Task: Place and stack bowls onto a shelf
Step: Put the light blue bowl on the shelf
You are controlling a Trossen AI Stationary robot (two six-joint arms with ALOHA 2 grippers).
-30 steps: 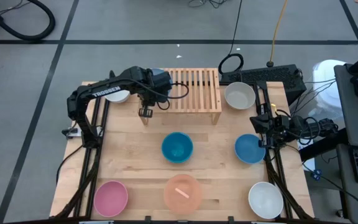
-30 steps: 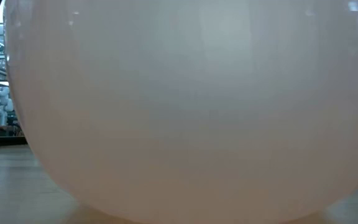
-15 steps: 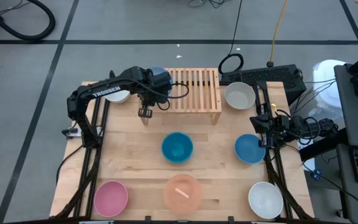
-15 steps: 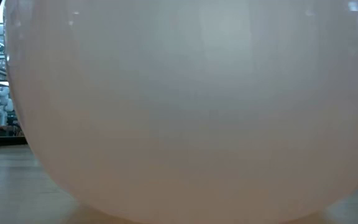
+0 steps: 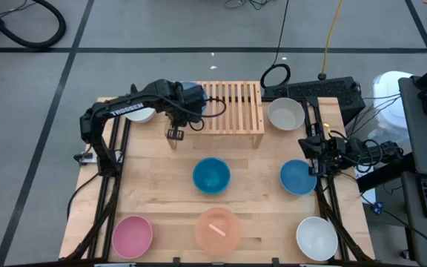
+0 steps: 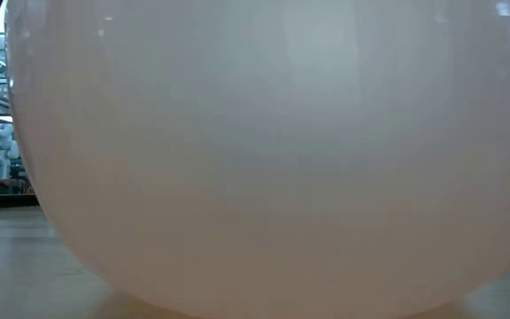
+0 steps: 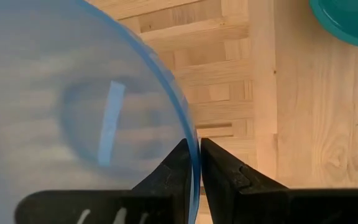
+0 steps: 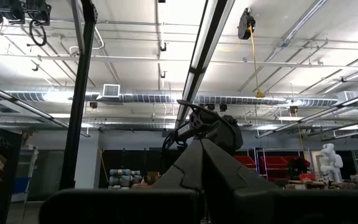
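A: The left gripper point(image 7: 193, 163) pinches the rim of the translucent light-blue plastic bowl point(image 7: 73, 118) over the slatted light-wood shelf point(image 5: 232, 111), at its left end.

B: Thin rim; it might slip and land tilted. The right gripper point(image 8: 204, 180), closed and empty, is parked pointing up at the table's right edge.

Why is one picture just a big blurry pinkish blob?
In the low view, the translucent peach bowl sits right against the camera, out of focus, hiding nearly everything. In the left wrist view, the light blue bowl looks blurry too. The high view is sharp and evenly lit.
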